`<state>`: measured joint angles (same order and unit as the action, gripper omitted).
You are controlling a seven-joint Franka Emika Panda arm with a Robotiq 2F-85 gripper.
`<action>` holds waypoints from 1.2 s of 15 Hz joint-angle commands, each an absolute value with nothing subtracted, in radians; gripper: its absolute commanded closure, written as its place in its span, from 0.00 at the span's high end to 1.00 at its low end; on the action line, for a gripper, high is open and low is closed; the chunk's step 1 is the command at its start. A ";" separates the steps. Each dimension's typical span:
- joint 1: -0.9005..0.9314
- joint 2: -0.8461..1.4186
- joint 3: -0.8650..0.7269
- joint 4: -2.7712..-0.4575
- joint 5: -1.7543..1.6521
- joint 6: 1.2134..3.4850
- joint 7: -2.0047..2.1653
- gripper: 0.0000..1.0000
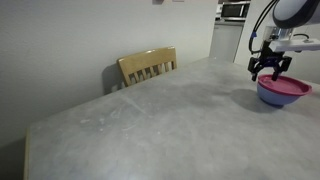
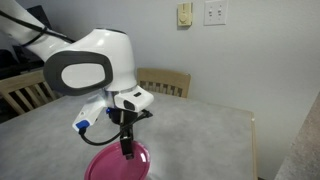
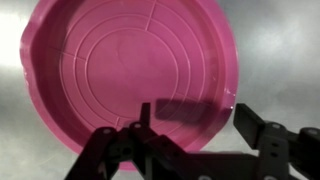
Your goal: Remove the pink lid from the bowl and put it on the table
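The fingers (image 3: pixel 246 120) are standing spread wide, gripping nothing, and are hanging just above one edge of the pink lid (image 3: pixel 130 70). Directly beneath them the lid is sitting on the bowl (image 1: pixel 279 98), which is resting on the table (image 1: pixel 150 120).

The lower edge of an exterior view cuts off your pink lid (image 2: pixel 105 166); the top edge of the wrist view cuts it too; whether the gripper (image 1: pixel 270 75) touches it is too small to tell.
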<state>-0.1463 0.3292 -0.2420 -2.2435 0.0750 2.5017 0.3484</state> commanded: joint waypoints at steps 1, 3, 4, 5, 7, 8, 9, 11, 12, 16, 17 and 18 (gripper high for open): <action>-0.152 0.348 -0.241 -2.211 0.073 2.462 0.342 0.55; -0.151 0.347 -0.241 -2.209 0.072 2.455 0.343 0.40; -0.152 0.348 -0.241 -2.208 0.072 2.454 0.343 0.33; -0.153 0.348 -0.240 -2.207 0.074 2.451 0.341 0.27; -0.154 0.348 -0.239 -2.204 0.075 2.445 0.340 0.12; -0.154 0.348 -0.239 -2.202 0.076 2.441 0.339 0.05; -0.155 0.347 -0.238 -2.201 0.077 2.439 0.337 0.01; -0.157 0.347 -0.237 -2.200 0.080 2.437 0.333 0.00; -0.157 0.345 -0.237 -2.200 0.080 2.435 0.331 0.03; -0.146 0.316 -0.243 -2.220 0.057 2.434 0.334 0.03; -0.142 0.306 -0.244 -2.227 0.049 2.436 0.335 0.03; -0.135 0.292 -0.247 -2.235 0.034 2.437 0.338 0.03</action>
